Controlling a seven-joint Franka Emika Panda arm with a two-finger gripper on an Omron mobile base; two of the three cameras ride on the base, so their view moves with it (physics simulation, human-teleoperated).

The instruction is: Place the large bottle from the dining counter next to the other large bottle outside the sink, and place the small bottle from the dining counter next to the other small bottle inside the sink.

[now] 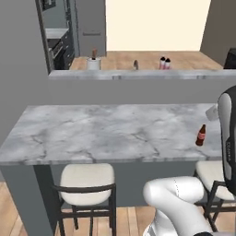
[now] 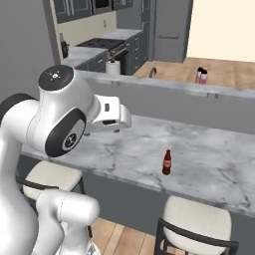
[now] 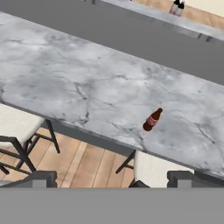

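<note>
Wide-open and holding nothing, the gripper [image 3: 112, 179] hangs above the near edge of the dining counter [image 1: 92, 129], its two dark finger tips rising at six o'clock in the hand view. Below them sit two pale-cushioned stools [image 3: 162, 168] over a wooden floor. On the marble, the small bottle from the dining counter [image 3: 152, 120] — dark brown, red label — stands upright near the front edge, at about two o'clock from the fingers and well apart from them. The risk, as a judgement: the bottle is slim and close to the edge, so a descent that is off-centre or a finger that brushes its neck could tip it or push it off onto the stool. Beyond the counter runs a raised grey ledge, and behind it a pair of bottles [image 1: 164, 63] stands at twelve o'clock — too small to tell which is which. The sink basin is hidden behind that ledge; just a faucet [image 1: 135, 64] tip shows.
</note>
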